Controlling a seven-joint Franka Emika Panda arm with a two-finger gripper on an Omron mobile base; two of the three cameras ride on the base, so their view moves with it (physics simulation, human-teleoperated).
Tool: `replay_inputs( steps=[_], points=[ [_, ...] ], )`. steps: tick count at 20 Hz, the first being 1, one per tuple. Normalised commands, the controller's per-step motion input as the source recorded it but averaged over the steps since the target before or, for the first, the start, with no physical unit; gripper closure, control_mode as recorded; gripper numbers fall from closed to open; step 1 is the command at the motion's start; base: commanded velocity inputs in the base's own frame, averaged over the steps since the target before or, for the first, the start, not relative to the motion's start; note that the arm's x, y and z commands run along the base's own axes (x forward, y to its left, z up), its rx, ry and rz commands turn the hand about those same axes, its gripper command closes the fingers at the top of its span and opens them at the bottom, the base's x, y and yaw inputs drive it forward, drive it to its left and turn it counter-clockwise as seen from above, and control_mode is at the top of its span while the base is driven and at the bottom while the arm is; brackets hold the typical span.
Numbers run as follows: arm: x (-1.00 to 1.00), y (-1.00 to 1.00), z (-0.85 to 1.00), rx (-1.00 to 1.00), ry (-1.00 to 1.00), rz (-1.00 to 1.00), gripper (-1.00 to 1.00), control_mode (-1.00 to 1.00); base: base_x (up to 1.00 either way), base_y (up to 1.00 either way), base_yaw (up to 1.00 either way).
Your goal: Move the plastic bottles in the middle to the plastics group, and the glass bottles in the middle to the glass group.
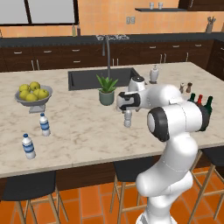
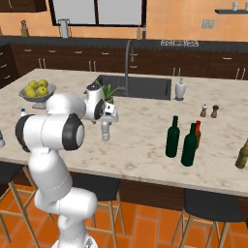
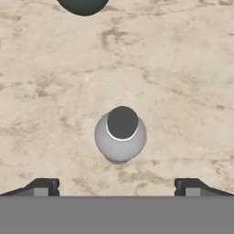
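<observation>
The small greyish plastic bottle [image 1: 127, 119] [image 2: 105, 131] stands mid-counter, in front of the potted plant. My gripper [image 3: 117, 186] [image 1: 127, 107] hangs straight above it, open, with nothing between its fingers. From the hand view I look down on the bottle [image 3: 120, 135] and its dark cap, centred between the two fingertips. Two tall green wine bottles [image 2: 172, 137] [image 2: 189, 146] stand to the right, with the brown red-topped bottle [image 2: 197, 128] just behind them. Two blue-labelled water bottles [image 1: 44, 124] [image 1: 29, 146] stand at the counter's left front.
A potted plant [image 1: 106, 90] stands just behind the grey bottle, with the sink [image 1: 87, 79] and faucet behind it. A fruit bowl [image 1: 33, 94] sits far left. A soap dispenser [image 2: 180, 89], two shakers [image 2: 209, 111] and an olive bottle [image 2: 242, 154] are on the right.
</observation>
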Motion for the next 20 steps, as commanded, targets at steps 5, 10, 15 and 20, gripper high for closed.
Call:
replay_inputs(
  steps=[5, 10, 15, 20],
  points=[
    [0.18, 0.0, -0.09, 0.0, 0.0, 0.0, -1.0, -1.0, 0.0, 0.0, 0.0],
    [0.2, 0.0, -0.08, 0.0, 0.0, 0.0, -1.0, -1.0, 0.0, 0.0, 0.0],
    [0.13, 0.0, -0.09, 0.0, 0.0, 0.0, -1.0, -1.0, 0.0, 0.0, 0.0],
    [0.08, 0.0, -0.06, -0.01, 0.0, 0.0, -1.0, -1.0, 0.0, 0.0, 0.0]
  ],
)
